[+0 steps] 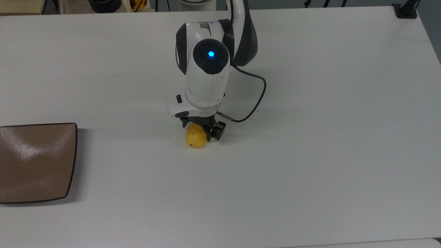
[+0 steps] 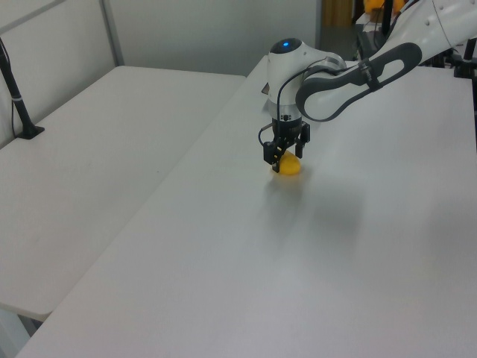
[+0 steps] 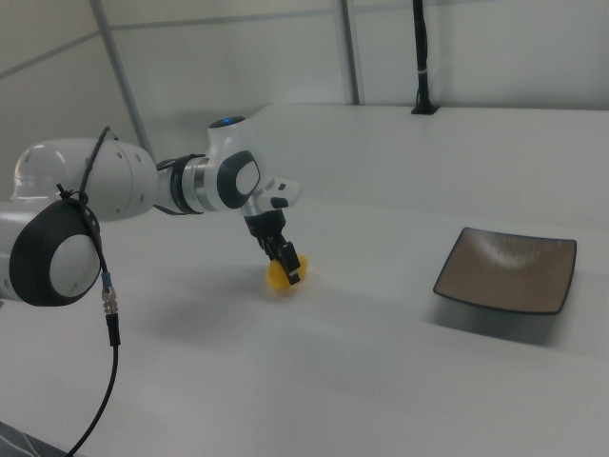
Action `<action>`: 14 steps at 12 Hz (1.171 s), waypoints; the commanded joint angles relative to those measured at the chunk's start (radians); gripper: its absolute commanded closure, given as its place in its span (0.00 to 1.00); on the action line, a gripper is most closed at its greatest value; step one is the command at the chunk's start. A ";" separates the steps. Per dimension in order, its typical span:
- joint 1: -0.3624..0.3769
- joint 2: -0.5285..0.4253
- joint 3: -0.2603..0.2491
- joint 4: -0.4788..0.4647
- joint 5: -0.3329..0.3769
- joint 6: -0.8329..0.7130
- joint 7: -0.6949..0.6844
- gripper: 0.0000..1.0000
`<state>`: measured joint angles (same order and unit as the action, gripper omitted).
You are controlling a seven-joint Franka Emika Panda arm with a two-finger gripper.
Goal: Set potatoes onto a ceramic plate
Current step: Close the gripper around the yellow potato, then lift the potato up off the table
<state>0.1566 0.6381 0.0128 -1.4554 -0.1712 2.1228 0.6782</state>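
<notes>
Potato (image 1: 194,138): yellow, oval, lying on the white worktop (image 1: 310,172) near its middle, one small dark spot facing the top view's bottom; tool (image 1: 201,130) lowered over it, fingers astride its upper end, whether clamped or loose cannot be told; ceramic plate (image 1: 34,162): brown, square, glossy, well apart at the top view's left edge, bare.
</notes>
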 commanded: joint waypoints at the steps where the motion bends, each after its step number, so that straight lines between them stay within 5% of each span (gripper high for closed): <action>1: 0.003 -0.012 -0.008 -0.029 -0.018 0.065 0.012 0.70; 3: -0.002 -0.014 -0.008 -0.028 -0.016 0.063 0.012 0.94; 10: -0.009 -0.181 -0.010 -0.031 0.012 -0.056 -0.166 0.95; 14: -0.061 -0.360 -0.010 -0.036 0.139 -0.203 -0.409 0.95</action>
<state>0.1245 0.3962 0.0118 -1.4470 -0.1145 1.9902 0.4334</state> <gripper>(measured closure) 0.370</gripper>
